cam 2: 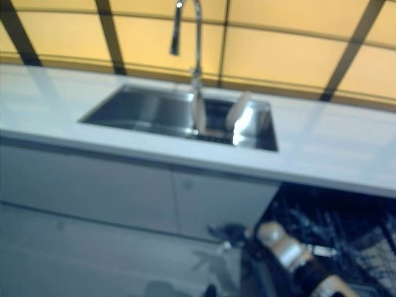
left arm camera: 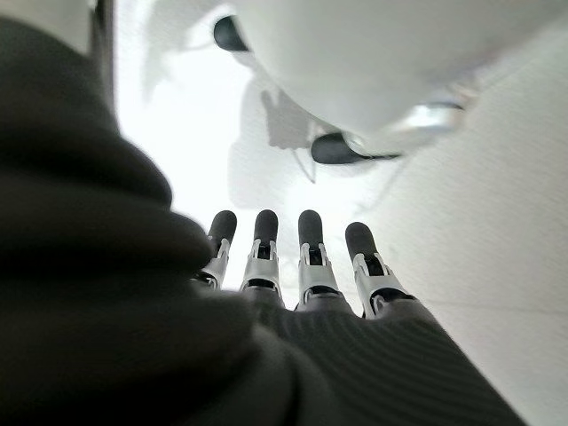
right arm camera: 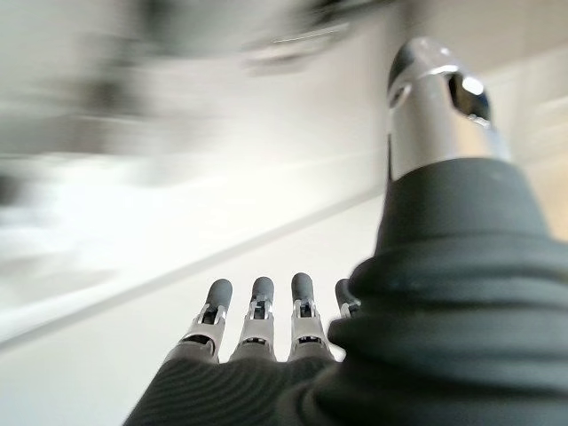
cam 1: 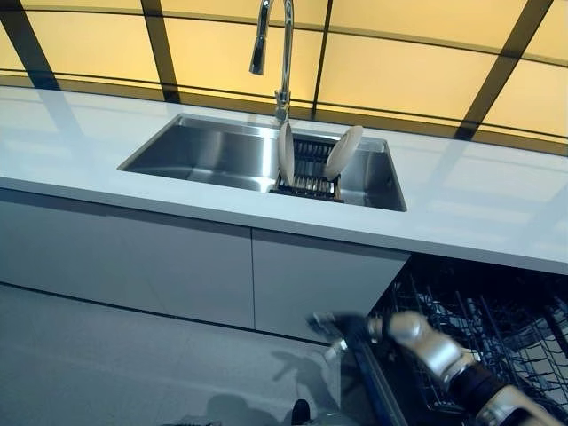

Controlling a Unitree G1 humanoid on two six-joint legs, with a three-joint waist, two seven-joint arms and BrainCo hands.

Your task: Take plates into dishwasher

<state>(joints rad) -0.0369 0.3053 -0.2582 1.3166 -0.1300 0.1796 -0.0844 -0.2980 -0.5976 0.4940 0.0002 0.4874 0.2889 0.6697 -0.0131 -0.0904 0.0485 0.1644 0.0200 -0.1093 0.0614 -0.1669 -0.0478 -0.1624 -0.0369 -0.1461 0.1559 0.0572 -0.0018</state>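
Observation:
Two white plates stand on edge in a dark drying rack [cam 1: 309,183] at the right end of the steel sink [cam 1: 200,151]: one upright [cam 1: 286,153], the other leaning right [cam 1: 343,153]. My right hand [cam 1: 342,327] reaches in from the lower right, low in front of the cabinet, beside the open dishwasher [cam 1: 497,324]. It is far below the plates. In the right wrist view its fingers [right arm camera: 257,315] are straight and hold nothing. My left hand [left arm camera: 312,266] shows only in its wrist view, fingers straight and empty, with pale floor beyond.
A tall chrome faucet [cam 1: 284,53] rises behind the sink. The white counter [cam 1: 80,146] runs left and right of it, above grey cabinet doors [cam 1: 177,266]. The dishwasher's dark wire rack [cam 1: 524,346] sticks out at the lower right.

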